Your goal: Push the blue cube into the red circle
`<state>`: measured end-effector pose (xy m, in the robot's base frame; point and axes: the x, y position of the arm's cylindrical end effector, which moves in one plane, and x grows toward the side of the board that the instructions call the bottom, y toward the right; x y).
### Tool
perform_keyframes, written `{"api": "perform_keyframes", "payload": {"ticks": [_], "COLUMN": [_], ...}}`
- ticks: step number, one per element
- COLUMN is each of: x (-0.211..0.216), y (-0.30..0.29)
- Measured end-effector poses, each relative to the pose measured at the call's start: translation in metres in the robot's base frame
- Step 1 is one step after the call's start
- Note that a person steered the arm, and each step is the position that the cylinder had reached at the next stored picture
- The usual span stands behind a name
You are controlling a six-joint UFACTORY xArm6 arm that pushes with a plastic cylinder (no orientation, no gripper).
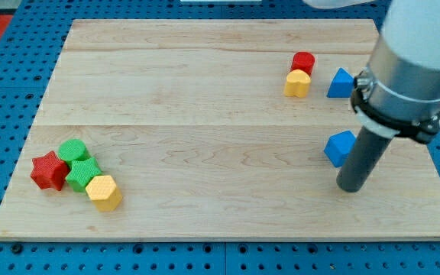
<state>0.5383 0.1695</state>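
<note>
Yellow comes first: the yellow hexagon block (104,192) sits closest to us, at the bottom end of a little bunch far off to the view's left of the blue cube (340,147). That bunch also has a red star (49,170), a green star-like block (82,173) and a round green block (73,150).

We have no claw, only a dark rod. Our tip (351,187) rests on the wooden board (205,99) just below the blue cube and a bit to its right, with the rod touching or almost touching it. We think we stand here so a push can send the cube up the board.

Up from the blue cube is the red circle (303,62), a round red block. A yellow block (297,83) touches it, and a blue triangle block (341,83) sits just beside. The cube must slip between them.
</note>
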Motion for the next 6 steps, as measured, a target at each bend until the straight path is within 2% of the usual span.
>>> {"api": "perform_keyframes", "payload": {"ticks": [1,3,4,6], "x": [-0.044,-0.097,-0.156,-0.191], "y": [0.000,0.006,-0.012,-0.012]}}
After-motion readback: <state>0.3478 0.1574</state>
